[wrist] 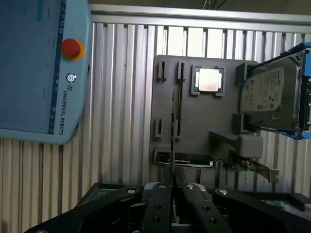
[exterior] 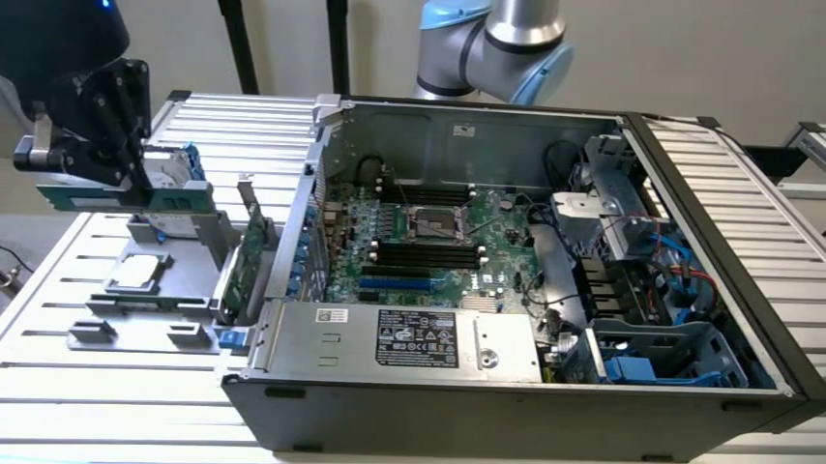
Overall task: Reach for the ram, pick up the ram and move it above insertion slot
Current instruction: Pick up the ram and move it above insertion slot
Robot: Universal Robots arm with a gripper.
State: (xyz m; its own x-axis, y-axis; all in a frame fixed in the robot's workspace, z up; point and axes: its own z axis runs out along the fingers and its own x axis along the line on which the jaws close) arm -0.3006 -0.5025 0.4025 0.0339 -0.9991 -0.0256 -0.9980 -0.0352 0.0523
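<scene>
Tool [exterior: 133, 184]: clamped on ram [exterior: 181, 199] | ram apparently held clear above gray fixture [exterior: 174, 290]

Hard drive [wrist: 267, 94], processor [wrist: 209, 80], teach pendant [wrist: 39, 68]

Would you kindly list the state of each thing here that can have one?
tool: shut on the ram
ram: held above the grey holder
computer case: open, inside exposed
processor chip: flat in the holder
hard drive: on edge in the holder
</scene>
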